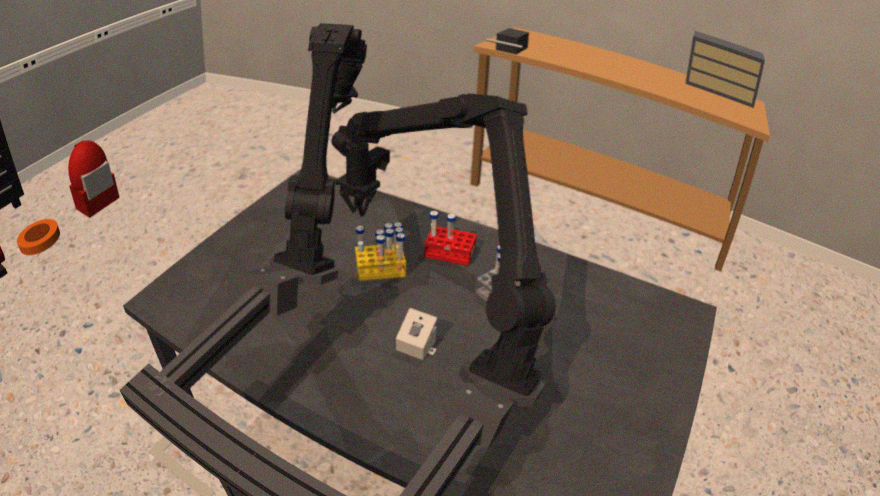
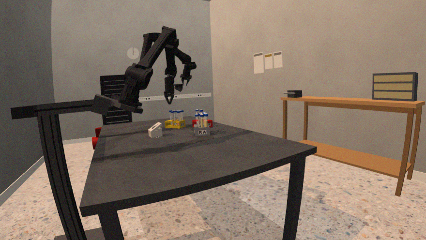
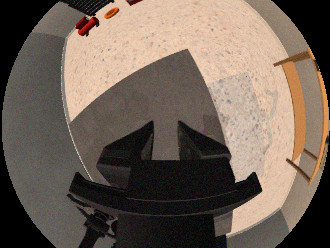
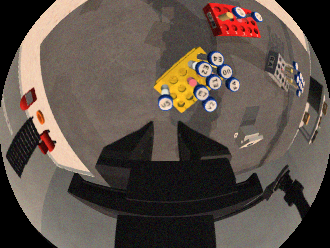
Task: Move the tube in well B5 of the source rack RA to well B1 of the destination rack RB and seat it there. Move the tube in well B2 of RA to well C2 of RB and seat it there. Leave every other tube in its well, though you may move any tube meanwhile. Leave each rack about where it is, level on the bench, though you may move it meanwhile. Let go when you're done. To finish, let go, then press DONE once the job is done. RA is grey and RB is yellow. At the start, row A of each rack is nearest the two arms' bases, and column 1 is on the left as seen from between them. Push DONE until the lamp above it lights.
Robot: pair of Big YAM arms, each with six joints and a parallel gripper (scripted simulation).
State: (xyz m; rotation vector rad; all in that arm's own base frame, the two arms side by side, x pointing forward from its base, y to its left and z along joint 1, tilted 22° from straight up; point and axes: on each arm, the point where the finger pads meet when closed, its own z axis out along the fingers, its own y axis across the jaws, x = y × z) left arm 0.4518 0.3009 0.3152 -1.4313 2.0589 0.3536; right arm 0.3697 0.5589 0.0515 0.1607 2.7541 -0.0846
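Note:
The grey rack RA (image 1: 484, 285) (image 2: 202, 131) (image 4: 272, 69) holds several blue-capped tubes and is partly hidden by the right arm in the top view. The yellow rack RB (image 1: 369, 271) (image 2: 168, 125) (image 4: 162, 83) holds several blue-capped tubes, clustered toward one end, with one standing apart at the other end. My right gripper (image 1: 362, 211) (image 2: 169, 102) (image 4: 165, 125) points down high above the bench near RB, partly open and empty. My left gripper (image 3: 166, 126) is high and far from both racks, partly open and empty. A pale box (image 1: 414, 343) (image 2: 155, 132) stands in front of the racks; no lit lamp shows.
A red rack (image 1: 446, 254) (image 4: 223, 26) with upright blue-capped tubes stands behind, between RB and RA. The left arm's base (image 1: 304, 258) is close to RB, and the right arm's base (image 1: 508, 366) is on RA's side.

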